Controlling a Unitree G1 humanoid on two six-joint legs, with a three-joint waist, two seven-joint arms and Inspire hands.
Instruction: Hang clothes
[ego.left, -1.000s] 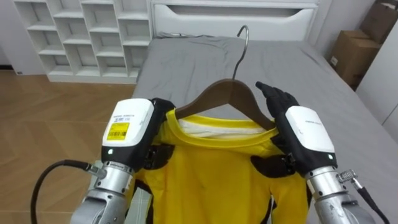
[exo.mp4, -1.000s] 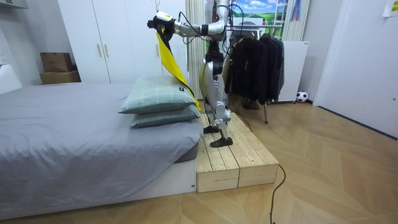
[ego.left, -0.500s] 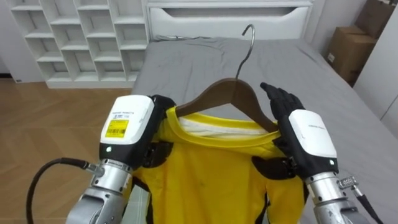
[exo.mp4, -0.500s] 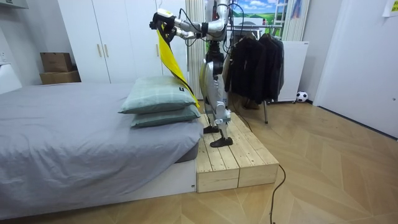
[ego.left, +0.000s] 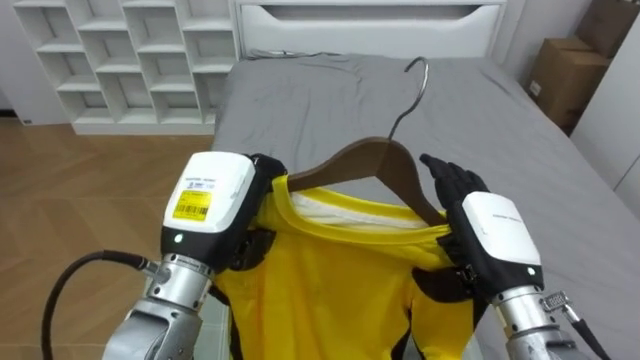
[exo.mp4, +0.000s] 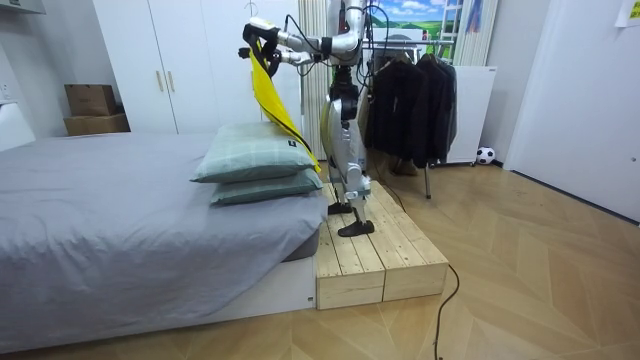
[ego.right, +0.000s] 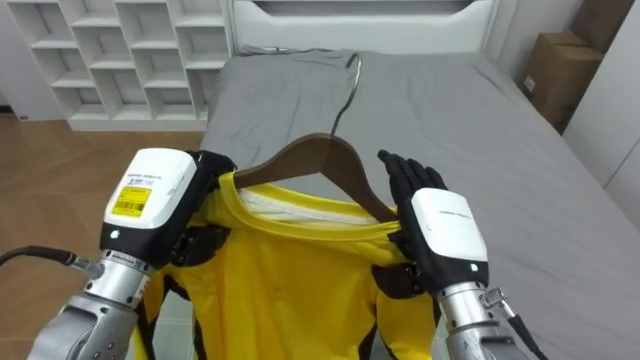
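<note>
**Garment on hanger and held up; not yet on the rail.**
The yellow shirt (ego.left: 330, 290) is already threaded onto the wooden hanger (ego.left: 375, 160), collar seated, with the metal hook (ego.left: 416, 70) free and pointing up over the grey bed (ego.left: 560, 190). The left hand (ego.left: 215, 210) is clamped on the shirt's left shoulder at the hanger end. The right hand (ego.left: 487, 240) is open at the right shoulder, its thumb in front and its fingers raised beside the hanger arm. In the room view the robot stands on the wooden platform (exo.mp4: 385, 260) beside the bed, arms raised, facing away from the clothes rack (exo.mp4: 410, 90) of dark garments. Judged outstanding: turn to the rack, hook the hanger over its rail and release.
</note>
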